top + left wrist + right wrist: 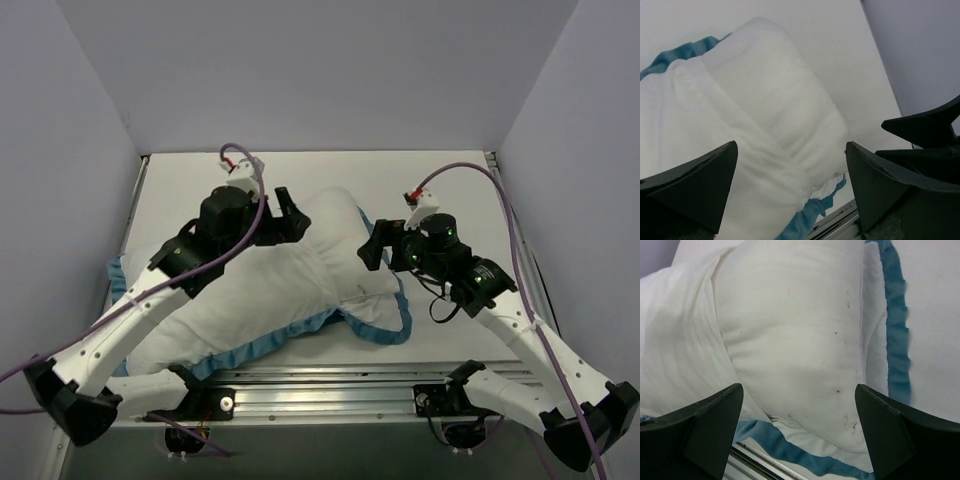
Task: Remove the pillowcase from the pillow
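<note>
Between the left gripper (292,218) and right gripper (370,248), both spread empty, lies the pillow (330,225) in its pillowcase (382,316).

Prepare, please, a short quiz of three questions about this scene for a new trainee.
1. True or false: the left end effector is shut on the pillowcase.
2. Choose one: the edge trim of the pillowcase is A) red, B) blue, C) green.
3. Short answer: is the right end effector open or shut?

Key: 1) False: it is open and holds nothing. 2) B. 3) Open.
</note>
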